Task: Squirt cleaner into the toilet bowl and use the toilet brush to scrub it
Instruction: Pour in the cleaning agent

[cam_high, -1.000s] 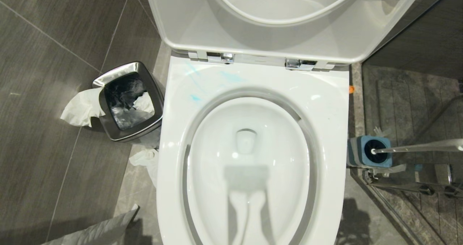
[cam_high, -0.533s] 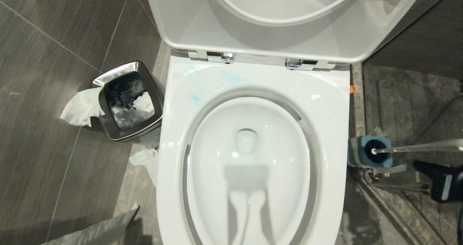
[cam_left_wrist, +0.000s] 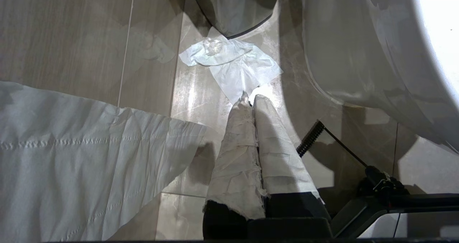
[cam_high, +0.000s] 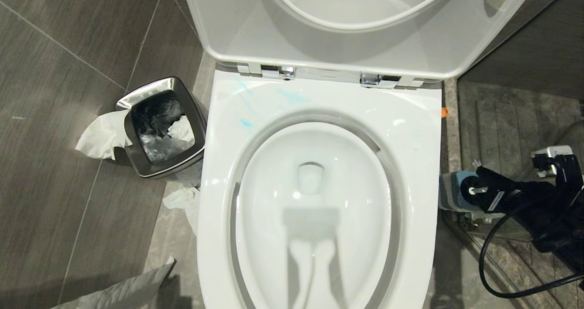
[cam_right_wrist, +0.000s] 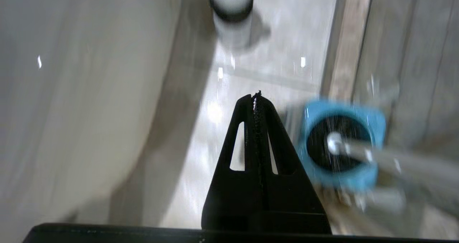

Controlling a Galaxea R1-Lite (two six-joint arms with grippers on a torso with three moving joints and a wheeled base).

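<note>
Hovering with fingers pressed together and empty, right gripper (cam_right_wrist: 256, 96) just beside toilet brush (cam_right_wrist: 358, 153) standing in its blue holder (cam_right_wrist: 340, 178), beside toilet bowl (cam_high: 410, 131).

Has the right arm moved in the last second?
Yes. The right gripper has come in from the right edge, reaching the blue brush holder beside the toilet bowl.

The right arm (cam_high: 538, 208) hides most of the toilet brush (cam_right_wrist: 362, 155).

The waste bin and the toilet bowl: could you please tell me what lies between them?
A crumpled white tissue, seen in the head view.
</note>
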